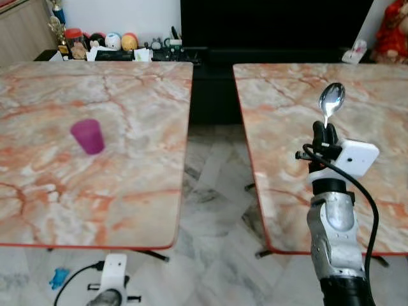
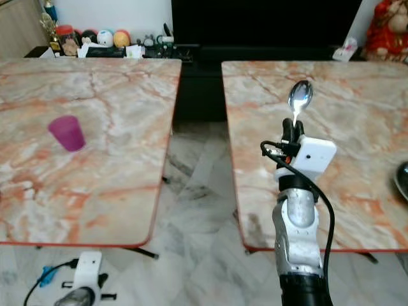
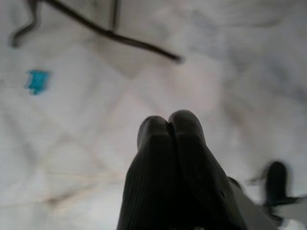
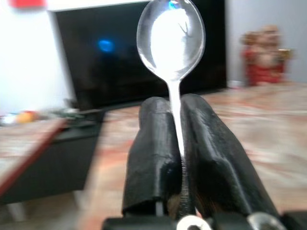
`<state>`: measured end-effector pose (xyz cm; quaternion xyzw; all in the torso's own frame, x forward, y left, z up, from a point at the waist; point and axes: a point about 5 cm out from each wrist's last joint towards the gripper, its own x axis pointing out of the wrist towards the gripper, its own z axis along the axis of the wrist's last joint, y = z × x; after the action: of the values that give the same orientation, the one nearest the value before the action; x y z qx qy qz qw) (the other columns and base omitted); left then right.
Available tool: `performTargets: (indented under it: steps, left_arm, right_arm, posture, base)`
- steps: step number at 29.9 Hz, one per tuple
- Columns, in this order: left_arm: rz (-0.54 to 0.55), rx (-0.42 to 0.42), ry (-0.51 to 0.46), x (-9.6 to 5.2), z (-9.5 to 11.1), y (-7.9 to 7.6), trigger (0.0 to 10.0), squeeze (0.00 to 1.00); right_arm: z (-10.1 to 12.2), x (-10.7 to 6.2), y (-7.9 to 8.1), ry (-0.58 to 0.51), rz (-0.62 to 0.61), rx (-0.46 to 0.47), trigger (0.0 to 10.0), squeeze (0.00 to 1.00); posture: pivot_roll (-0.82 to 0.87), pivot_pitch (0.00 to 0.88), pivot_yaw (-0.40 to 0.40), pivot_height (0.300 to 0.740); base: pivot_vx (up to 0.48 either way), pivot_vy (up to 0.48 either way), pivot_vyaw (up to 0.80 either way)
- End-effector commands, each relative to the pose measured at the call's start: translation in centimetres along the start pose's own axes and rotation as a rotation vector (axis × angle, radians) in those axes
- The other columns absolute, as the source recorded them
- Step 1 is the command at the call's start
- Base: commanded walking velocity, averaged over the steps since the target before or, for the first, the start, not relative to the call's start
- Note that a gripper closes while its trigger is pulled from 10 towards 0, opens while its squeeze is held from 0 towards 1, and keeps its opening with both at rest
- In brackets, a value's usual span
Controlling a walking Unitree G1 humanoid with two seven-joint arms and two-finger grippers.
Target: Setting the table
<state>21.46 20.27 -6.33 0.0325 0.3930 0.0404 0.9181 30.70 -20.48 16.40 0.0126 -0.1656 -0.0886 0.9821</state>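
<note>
Head view: shiny metal spoon (image 1: 331, 101) held upright above the right marble table (image 1: 382, 102), bowl up, handle pinched in the right gripper (image 1: 325, 132). Purple plastic cup (image 1: 88, 136) sitting on the left marble table (image 1: 127, 178).

Right wrist: black ribbed fingers (image 4: 153, 153) clamped tight on the thin handle.

Left wrist: blurry, but left gripper (image 3: 169, 125) looks pressed together, holding nothing, over pale floor (image 3: 86, 120).

spoon handle (image 4: 178, 125): lower part hidden between fingers (image 4: 153, 153) | dark round object (image 2: 403, 180): cut by edge on right worktop (image 2: 357, 95)
</note>
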Motion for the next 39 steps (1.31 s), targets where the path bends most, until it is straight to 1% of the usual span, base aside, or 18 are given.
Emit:
performTargets:
  steps: [1, 4, 8, 10, 14, 19, 23, 26, 28, 30, 32, 34, 39]
  left_arm:
    - [-0.002, -0.004, 0.016, -0.1, -0.5, 0.1, 10.0, 0.00]
    - [-0.002, -0.004, 0.016, -0.1, -0.5, 0.1, 10.0, 0.00]
    - [-0.003, -0.001, 0.017, -0.1, -0.5, 0.2, 10.0, 0.00]
    - [-0.003, -0.002, 0.017, -0.1, -0.5, 0.2, 10.0, 0.00]
    - [-0.006, -0.005, 0.013, -0.1, -0.3, 0.2, 10.0, 0.00]
    - [-0.008, 0.000, 0.013, -0.1, -0.3, 0.3, 10.0, 0.00]
    - [-0.010, 0.002, 0.014, -0.1, -0.4, 0.3, 10.0, 0.00]
    - [-0.012, 0.004, 0.016, -0.1, -0.4, 0.2, 10.0, 0.00]
    - [-0.013, 0.004, 0.016, -0.1, -0.4, 0.2, 10.0, 0.00]
    - [-0.014, 0.005, 0.017, -0.1, -0.4, 0.2, 10.0, 0.00]
    - [-0.014, 0.006, 0.017, -0.1, -0.4, 0.2, 10.0, 0.00]
    - [-0.014, 0.007, 0.017, -0.1, -0.4, 0.2, 10.0, 0.00]
    - [-0.014, 0.009, 0.017, -0.1, -0.4, 0.2, 10.0, 0.00]
  right_arm:
    - [0.7, 0.4, 1.0, -0.032, 0.032, -0.004, 10.0, 0.00]
    - [0.9, 0.4, 1.2, -0.037, 0.046, -0.021, 10.0, 0.00]
    - [0.9, 0.5, 1.2, -0.035, 0.051, -0.022, 10.0, 0.00]
    - [1.0, 0.4, 1.2, -0.042, 0.053, 0.000, 10.0, 0.00]
    - [1.1, 0.5, 1.0, -0.044, 0.037, 0.018, 10.0, 0.00]
    - [1.0, 0.5, 1.1, -0.042, 0.044, 0.016, 10.0, 0.00]
    - [1.0, 0.6, 0.9, -0.040, 0.031, 0.026, 10.0, 0.00]
    - [0.8, 0.7, 0.4, -0.024, -0.005, 0.043, 10.0, 0.00]
    - [0.8, 0.7, 0.3, -0.020, -0.012, 0.036, 10.0, 0.00]
    - [0.8, 0.8, 0.2, -0.019, -0.011, 0.049, 10.0, 0.00]
    - [0.9, 0.8, 0.2, -0.022, -0.005, 0.028, 10.0, 0.00]
    - [1.1, 0.7, 0.2, -0.040, -0.006, 0.031, 10.0, 0.00]
    - [1.0, 0.7, 0.3, -0.037, -0.009, 0.038, 10.0, 0.00]
  posture:
    - [0.05, 0.058, -0.009, 0.740]
    - [0.05, 0.059, -0.008, 0.740]
    - [0.05, 0.054, -0.007, 0.740]
    - [0.05, 0.052, -0.006, 0.740]
    - [0.04, 0.046, -0.005, 0.740]
    - [0.04, 0.036, -0.005, 0.740]
    - [0.04, 0.029, -0.005, 0.740]
    - [0.04, 0.022, -0.006, 0.740]
    - [0.04, 0.021, -0.006, 0.740]
    - [0.04, 0.018, -0.005, 0.740]
    - [0.04, 0.018, -0.005, 0.740]
    - [0.04, 0.015, -0.006, 0.740]
    - [0.04, 0.015, -0.004, 0.740]
  base:
    - [0.000, -0.247, 0.00]
    - [0.000, -0.349, 0.41]
    - [0.000, -0.347, 0.80]
    - [0.000, -0.343, 0.61]
    - [0.000, -0.337, 0.00]
    - [0.000, -0.330, 0.00]
    - [0.000, -0.331, 0.00]
    - [0.000, -0.330, 0.00]
    - [0.000, -0.330, 0.00]
    - [0.000, -0.334, -0.80]
    - [0.000, -0.330, -0.80]
    - [0.000, -0.330, 0.00]
    - [0.000, -0.332, 0.00]
